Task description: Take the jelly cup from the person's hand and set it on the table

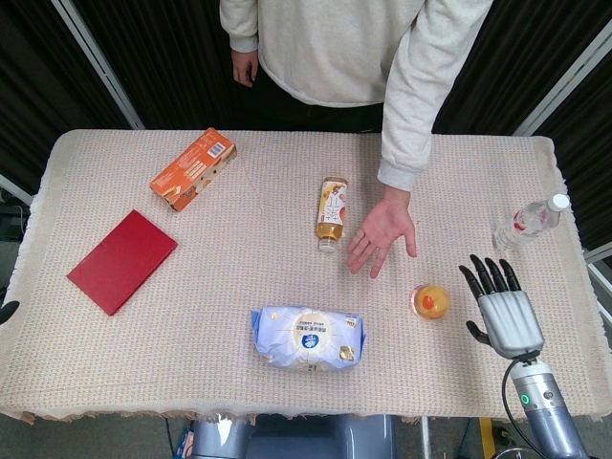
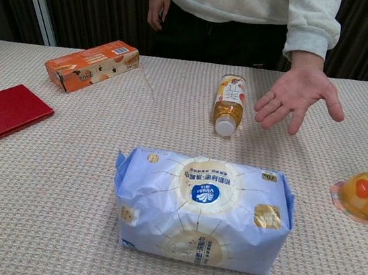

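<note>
The jelly cup, a small clear dome with orange jelly, stands by itself on the woven tablecloth at the right; the chest view shows the jelly cup near its right edge. My right hand hovers just right of it, fingers spread, holding nothing and apart from the cup. The person's hand hangs palm-open and empty over the table, up and left of the cup. At the head view's left edge a dark tip of my left hand shows, too little of it to read its fingers.
A blue tissue pack lies at front centre. A tea bottle lies on its side near the person's hand. An orange box and red book are at the left, a water bottle at the far right.
</note>
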